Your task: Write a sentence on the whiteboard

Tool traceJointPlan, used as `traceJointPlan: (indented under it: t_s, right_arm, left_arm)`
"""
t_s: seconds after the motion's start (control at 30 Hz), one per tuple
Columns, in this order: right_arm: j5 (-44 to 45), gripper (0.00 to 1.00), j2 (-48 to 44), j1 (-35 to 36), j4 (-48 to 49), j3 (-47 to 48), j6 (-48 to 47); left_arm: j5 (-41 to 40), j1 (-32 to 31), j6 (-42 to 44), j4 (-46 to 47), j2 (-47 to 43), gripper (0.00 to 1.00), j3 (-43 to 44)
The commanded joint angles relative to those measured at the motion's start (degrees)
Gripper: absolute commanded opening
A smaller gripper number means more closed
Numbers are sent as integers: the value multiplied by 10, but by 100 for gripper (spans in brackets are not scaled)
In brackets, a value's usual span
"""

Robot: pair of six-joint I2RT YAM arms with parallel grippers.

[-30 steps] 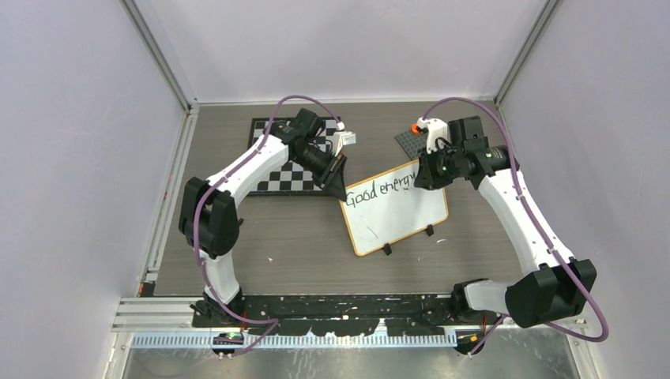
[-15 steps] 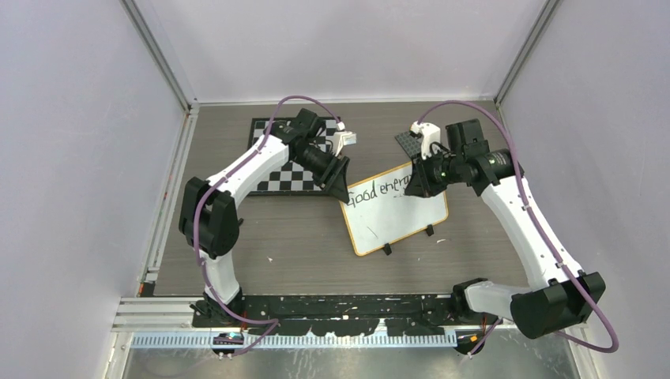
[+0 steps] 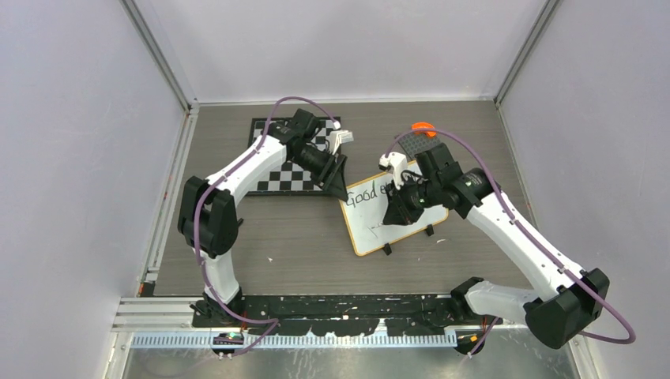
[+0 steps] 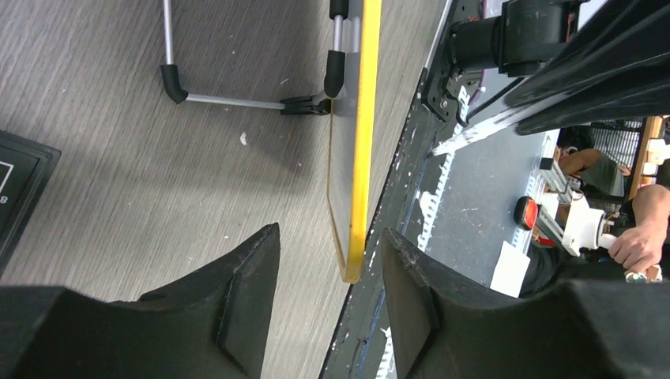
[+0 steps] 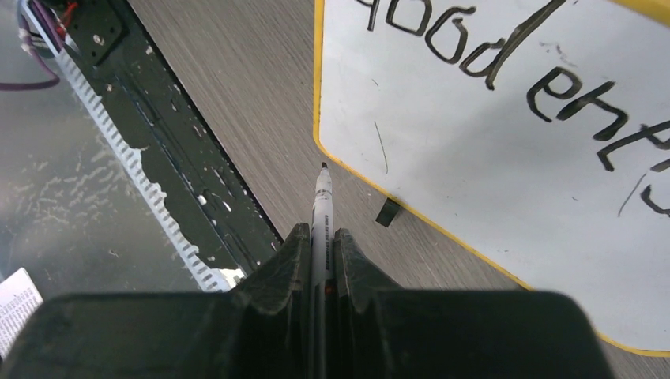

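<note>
At the left, a flat black-and-white checkered chessboard (image 3: 274, 181) lies toward the far side of the grey wood-grain worktop (image 3: 276, 253), with a strip of worktop showing between its left edge and the metal side rail. The left arm reaches across it. The left fingers (image 4: 237, 308) stand parted on either side of the far-left corner of the small white whiteboard with a yellow-orange rim (image 3: 371, 229), a sliver of gap on each side (no contact that the wrist view shows). The whiteboard sits slightly askew just right of the chessboard, about mid-worktop, on wire legs with black feet (image 3: 387, 249). "Good en" is written along its far edge, and the rest is hidden under the right arm. A wide band of worktop runs from its near edge to the black rail (image 3: 355, 304) at the arm bases. The right fingers (image 5: 276, 268) are clamped on a slim white marker pen (image 5: 320, 207), whose dark tip shows just outside the board's rounded near-left corner. Beyond the far-right corner lies a dark grey square plate (image 3: 407, 144).
</note>
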Motion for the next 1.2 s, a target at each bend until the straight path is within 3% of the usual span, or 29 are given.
traceJointPlan:
  t_s: [0.0,0.37,0.7,1.17]
  right_arm:
    - [9,0,-13,9,69,-30,-19]
    - [32,0,-46,9,165,-103,-62]
    - [42,0,-98,7,178,-128,-36]
    - [99,0,-77,24,197,-132,-26]
  left_arm:
    - [31,3,-19,37,-13,50,-2]
    - [40,3,-31,57,0,43,-14]
    - [37,2,-34,61,-5,41,-16]
    - [23,-2,-35,61,-14,37,-25]
